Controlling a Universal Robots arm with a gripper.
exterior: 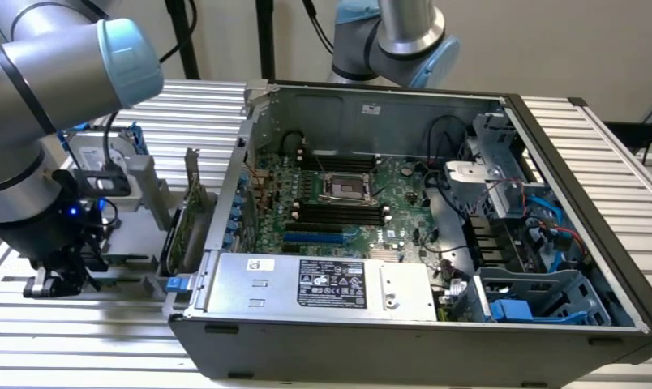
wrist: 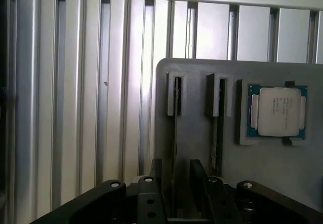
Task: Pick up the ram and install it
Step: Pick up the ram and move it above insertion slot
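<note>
Ram: thin green ram stick stood edge-on (slotted) in the grey plastic holder.
End effector: yours straddled it, released.

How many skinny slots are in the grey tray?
2. The near slot sits right beside the silver chip; the far slot sits farther from it. The gripper may hide more.

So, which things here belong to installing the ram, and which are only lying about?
For the job:
- gripper, fingers apart on either side of a ram stick
- grey holder keeping that stick on edge
- black motherboard slots

Just lying about:
- processor chip
- upright green card
- power supply
</note>
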